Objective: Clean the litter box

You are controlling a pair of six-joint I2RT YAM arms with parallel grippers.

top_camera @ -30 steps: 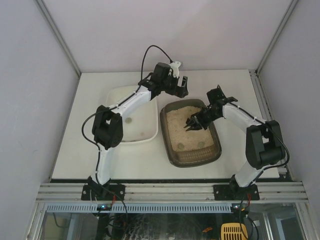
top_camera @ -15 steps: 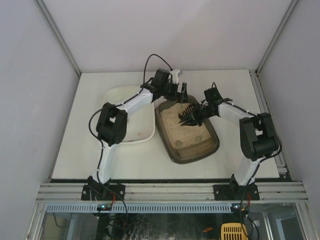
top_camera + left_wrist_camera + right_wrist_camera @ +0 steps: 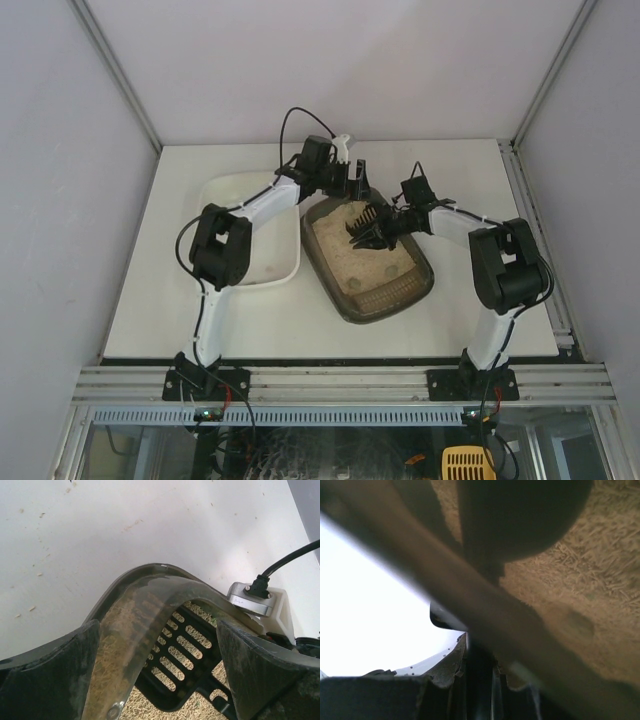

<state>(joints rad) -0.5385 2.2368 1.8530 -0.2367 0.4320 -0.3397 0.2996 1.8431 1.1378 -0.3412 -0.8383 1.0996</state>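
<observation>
- The litter box (image 3: 390,303) sits mid-table (image 3: 160,300), skewed to the table's edges and just right of the white tray (image 3: 270,255). We cannot tell whether the two touch.
- Our left gripper (image 3: 157,625) is spread as wide as it goes and straddles the box's far-right corner. One finger is outside the rim and one is over the litter (image 3: 350,255), and it holds nothing.
- Our right gripper (image 3: 388,230) is clamped on the handle of the scoop (image 3: 364,220), whose slotted head is down in the litter at the far end. The right wrist view is too blurred to add anything.
- We judge the box to be stiff plastic, made heavy by its fill, and likely to slide on the smooth table when the scoop pushes.
- The raised rim is the natural hold. The corner where our left jaws wait looks stiffest, and pinching there would steady the box.
- The litter is loose, so we would keep the box flat. Any tilt shifts the load and spills grains.
</observation>
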